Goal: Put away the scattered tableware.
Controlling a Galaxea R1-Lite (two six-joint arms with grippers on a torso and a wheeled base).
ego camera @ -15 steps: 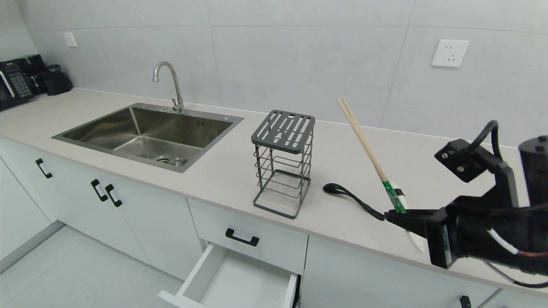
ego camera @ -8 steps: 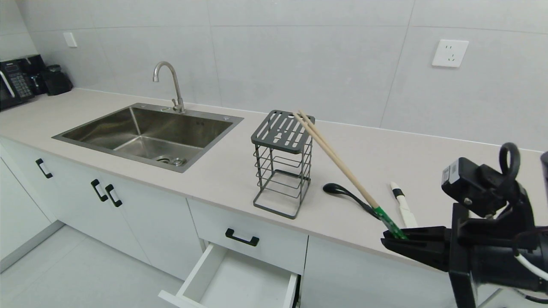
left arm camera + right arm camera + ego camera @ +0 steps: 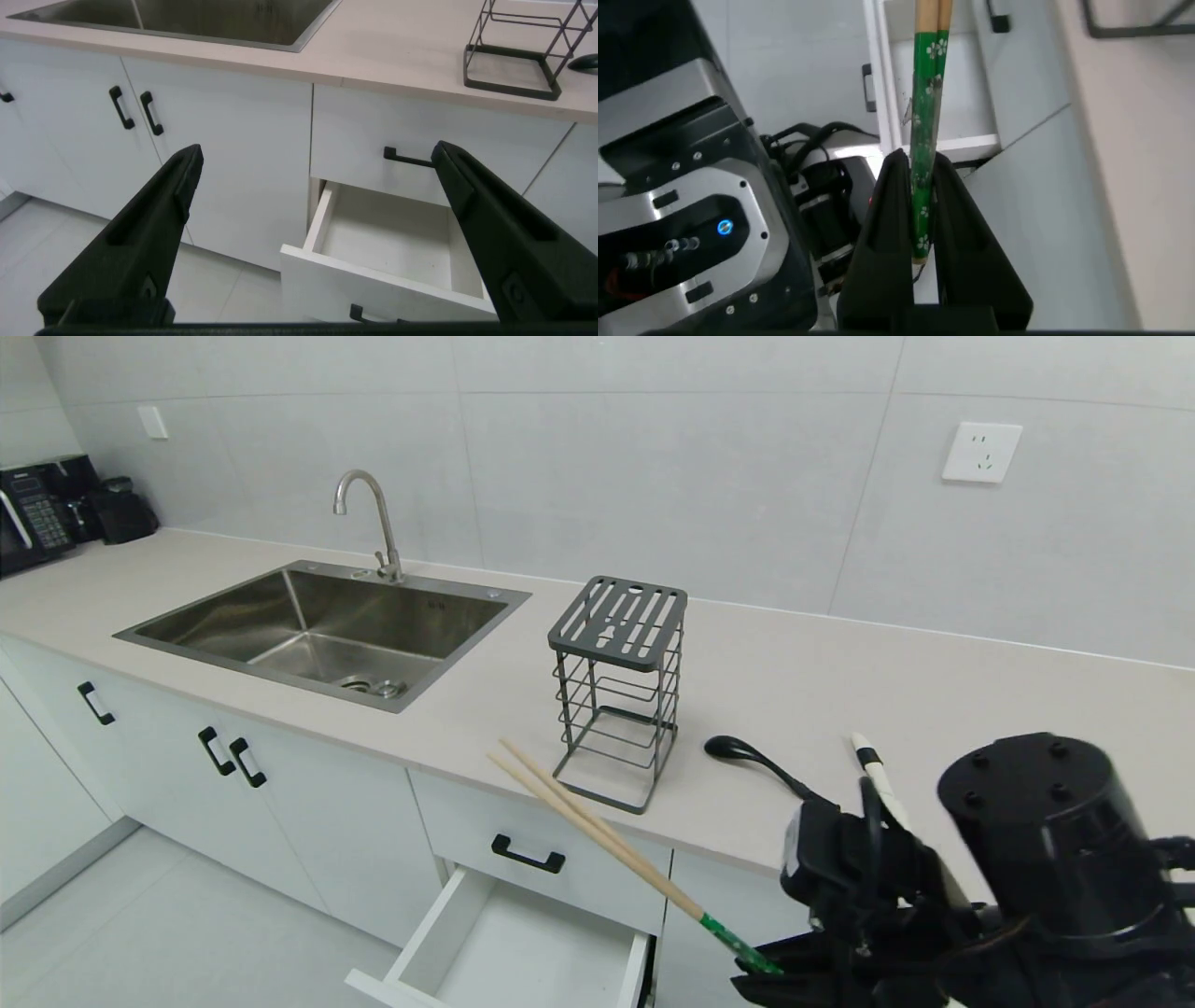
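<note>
- Head view: the right tool [image 3: 761, 975] sits low at the near right, in front of the tabletop [image 3: 822, 681] edge. It is clamped on the green end of a pair of chopsticks [image 3: 607, 840].
- The chopsticks slant up and to the left from the tool, held in the air above the open drawer [image 3: 504, 943]. Their free tips show against the tabletop's front edge, just left of the rack's foot.
- The wire rack [image 3: 616, 691] stands upright on the tabletop, right of the sink [image 3: 317, 625] and its tap [image 3: 369, 518].
- A black spoon [image 3: 747, 756] lies flat on the tabletop just right of the rack. A white utensil [image 3: 873, 770] with a dark band lies further right, apart from the spoon and partly hidden by the arm.
- A wall socket [image 3: 980, 451] is on the tiles behind.
- Left wrist view: the left tool [image 3: 318, 154] is spread wide and grips nothing. Past its fingers [image 3: 140, 243] are the open drawer [image 3: 392, 243], two cupboard doors [image 3: 93, 140] with dark handles, and the base of the rack [image 3: 519, 56] on the tabletop [image 3: 392, 37].
- Right wrist view: the right tool [image 3: 920, 168] is closed tight on the green patterned end of the chopsticks [image 3: 926, 93]. Both sticks lie side by side between the fingers [image 3: 895, 187].
- Beyond the tool are the white drawer [image 3: 971, 84] and the edge of the tabletop [image 3: 1139, 140].
</note>
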